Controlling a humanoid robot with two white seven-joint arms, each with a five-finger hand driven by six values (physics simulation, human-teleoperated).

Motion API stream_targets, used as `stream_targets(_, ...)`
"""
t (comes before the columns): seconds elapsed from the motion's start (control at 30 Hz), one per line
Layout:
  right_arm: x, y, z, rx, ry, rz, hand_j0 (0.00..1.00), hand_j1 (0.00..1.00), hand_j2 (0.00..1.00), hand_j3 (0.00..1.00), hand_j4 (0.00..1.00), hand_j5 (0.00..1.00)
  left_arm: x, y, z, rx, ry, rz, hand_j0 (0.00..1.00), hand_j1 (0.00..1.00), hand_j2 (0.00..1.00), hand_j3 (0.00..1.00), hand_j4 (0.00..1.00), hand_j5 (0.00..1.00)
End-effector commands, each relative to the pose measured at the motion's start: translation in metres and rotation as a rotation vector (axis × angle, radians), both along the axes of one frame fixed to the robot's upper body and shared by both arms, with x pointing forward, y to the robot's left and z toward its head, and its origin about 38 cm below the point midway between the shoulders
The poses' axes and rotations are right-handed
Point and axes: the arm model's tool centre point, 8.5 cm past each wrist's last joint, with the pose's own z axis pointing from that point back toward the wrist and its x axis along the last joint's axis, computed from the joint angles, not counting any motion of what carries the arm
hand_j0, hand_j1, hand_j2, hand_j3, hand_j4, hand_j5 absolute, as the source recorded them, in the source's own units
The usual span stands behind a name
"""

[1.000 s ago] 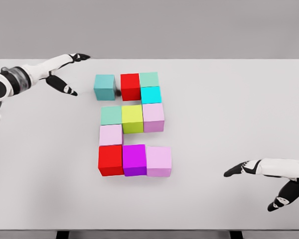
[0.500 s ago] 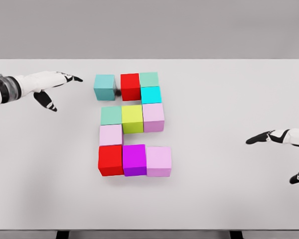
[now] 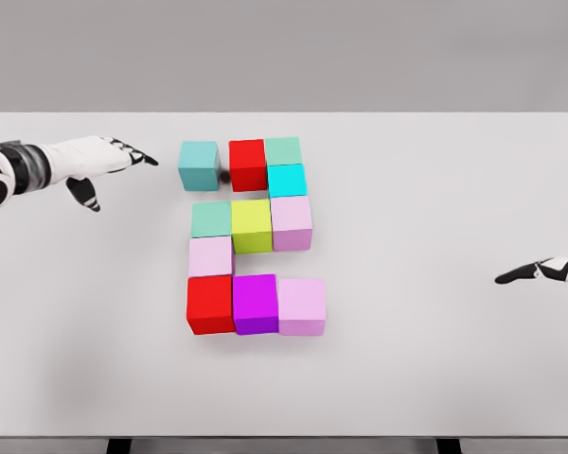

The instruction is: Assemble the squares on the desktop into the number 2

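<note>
Fingers (image 3: 137,152) of the left hand (image 3: 99,156) are stretched out and loosely spread, holding nothing, and are pointed along the table (image 3: 435,189) toward the teal block (image 3: 200,165), from which they are kept a little apart. The right hand (image 3: 549,271) is seen only in part at the right edge of the table; a couple of dark fingertips are extended there and nothing is held by them.

The blocks are gathered left of the middle of the table, and a figure 2 is nearly spelled out. The top row is formed by the teal block, a red block (image 3: 248,164) and a pale green block (image 3: 283,150); a small gap is left between the teal block and the red one, while the rest are packed edge to edge. A cyan block (image 3: 287,180) is set below the pale green one, and the middle and bottom rows are laid toward the near edge.

Each block is judged to be rigid, light and smooth-sided, so it is likely to slide readily on the bare table and to be nudged rather than lifted. The teal block is best taken on its free left face, or pinched across front and back, so that its neighbours are not disturbed.
</note>
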Motion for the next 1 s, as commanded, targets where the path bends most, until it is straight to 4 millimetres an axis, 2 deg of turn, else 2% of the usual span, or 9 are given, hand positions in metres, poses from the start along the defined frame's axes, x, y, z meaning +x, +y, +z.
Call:
stream_targets(0.0,0.0,-0.001,0.001,0.004,0.004,-0.006,1.0,1.0,1.0,1.0,1.0,1.0,0.002,-0.01,-0.004,0.025,-0.008,-0.015,1.0,1.0,1.0,1.0,1.0,1.0)
stream_targets(0.13,-0.01,-0.003,-0.016,-0.007,0.067,-0.009,1.0,1.0,1.0,1.0,1.0,1.0,0.004,-0.025,-0.008,0.036,-0.015,-0.037,1.0,1.0,1.0,1.0,1.0,1.0)
stream_targets(0.23,-0.005,-0.012,0.009,-0.057,0.024,-0.021,1.0,1.0,1.0,1.0,1.0,1.0,0.005,-0.031,-0.01,0.045,-0.017,-0.046,1.0,1.0,1.0,1.0,1.0,1.0)
stream_targets(0.37,-0.001,-0.011,0.018,-0.06,-0.007,-0.017,1.0,1.0,1.0,1.0,1.0,1.0,0.005,-0.036,-0.012,0.043,-0.018,-0.053,1.0,1.0,1.0,1.0,1.0,1.0)
stream_targets(0.53,-0.011,-0.005,-0.013,-0.024,0.07,-0.01,1.0,1.0,1.0,1.0,1.0,1.0,0.006,-0.047,-0.013,0.038,-0.022,-0.069,1.0,1.0,1.0,1.0,1.0,1.0)
stream_targets(0.63,-0.003,-0.012,0.014,-0.075,0.018,-0.015,1.0,1.0,1.0,1.0,1.0,1.0,0.006,-0.048,-0.013,0.037,-0.022,-0.072,1.0,1.0,1.0,1.0,1.0,1.0)
stream_targets(0.77,-0.001,-0.014,0.022,-0.093,0.004,-0.014,1.0,1.0,1.0,1.0,1.0,1.0,0.006,-0.047,-0.013,0.037,-0.023,-0.072,1.0,1.0,1.0,1.0,1.0,1.0)
stream_targets(0.87,-0.012,-0.01,-0.008,-0.062,0.082,-0.01,1.0,1.0,1.0,1.0,1.0,1.0,0.005,-0.047,-0.011,0.039,-0.026,-0.074,1.0,1.0,1.0,1.0,1.0,1.0)
stream_targets(0.97,-0.006,-0.017,0.016,-0.121,0.047,-0.013,1.0,1.0,1.0,1.0,1.0,1.0,0.004,-0.047,-0.012,0.04,-0.027,-0.077,1.0,1.0,1.0,1.0,1.0,1.0)
